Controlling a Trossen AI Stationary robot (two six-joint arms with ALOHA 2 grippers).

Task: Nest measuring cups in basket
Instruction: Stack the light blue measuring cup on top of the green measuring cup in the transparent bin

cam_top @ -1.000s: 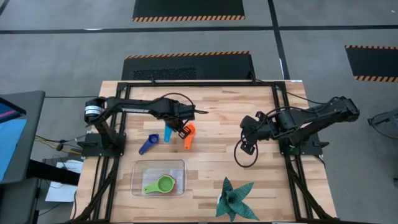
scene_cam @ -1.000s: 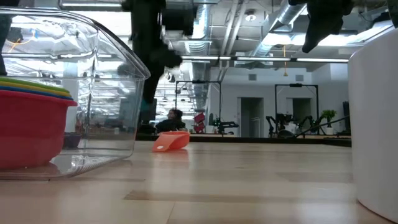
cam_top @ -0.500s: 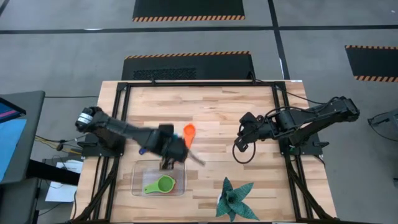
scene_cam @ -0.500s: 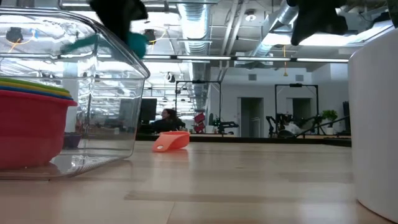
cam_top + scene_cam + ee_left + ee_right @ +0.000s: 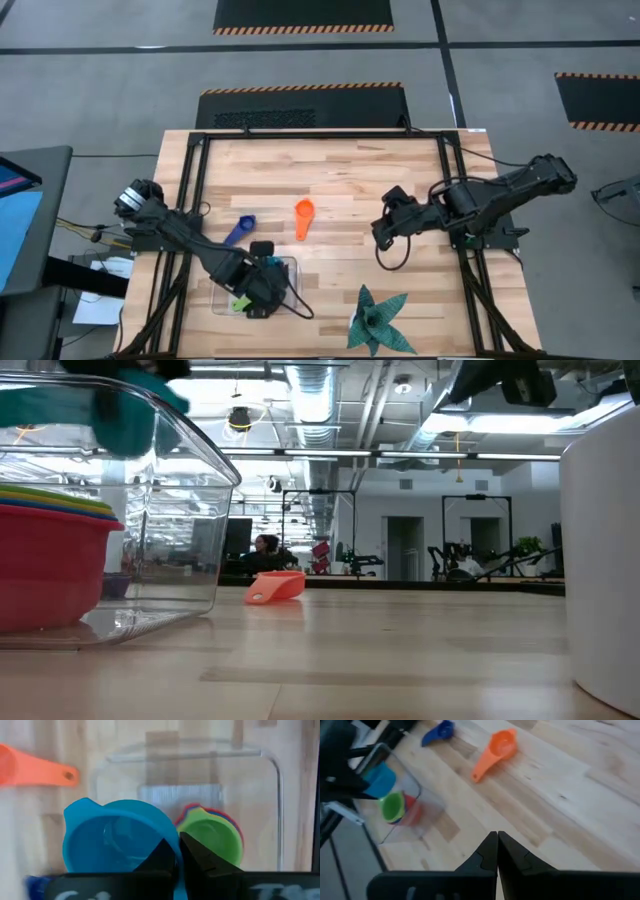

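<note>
My left gripper (image 5: 262, 292) hangs over the clear basket (image 5: 288, 262) near the table's front left, shut on a light blue measuring cup (image 5: 117, 842). In the basket stand nested cups, green (image 5: 212, 837) on top and red (image 5: 50, 560) outermost. An orange cup (image 5: 303, 215) and a dark blue cup (image 5: 239, 230) lie on the table beyond the basket. My right gripper (image 5: 382, 232) hovers shut and empty above the table's right half. My left gripper pinches the light blue cup's rim wall (image 5: 172, 832) on the side toward the green cup, one finger inside the bowl and one outside. The fingers come steeply from above. The cup is lifted clear above the basket (image 5: 130, 415), open side up.
A dark green spiky plant (image 5: 378, 320) stands at the near edge, right of the basket. In the low view a white object (image 5: 600, 560) fills the near right. Bare wood lies between the basket and my right gripper (image 5: 497, 850).
My left gripper has lifted the light blue cup off the table's middle. It has swung the cup toward the near edge and left, to above the basket, rolling as it went. My right gripper has rolled its wrist and stayed nearly in place.
</note>
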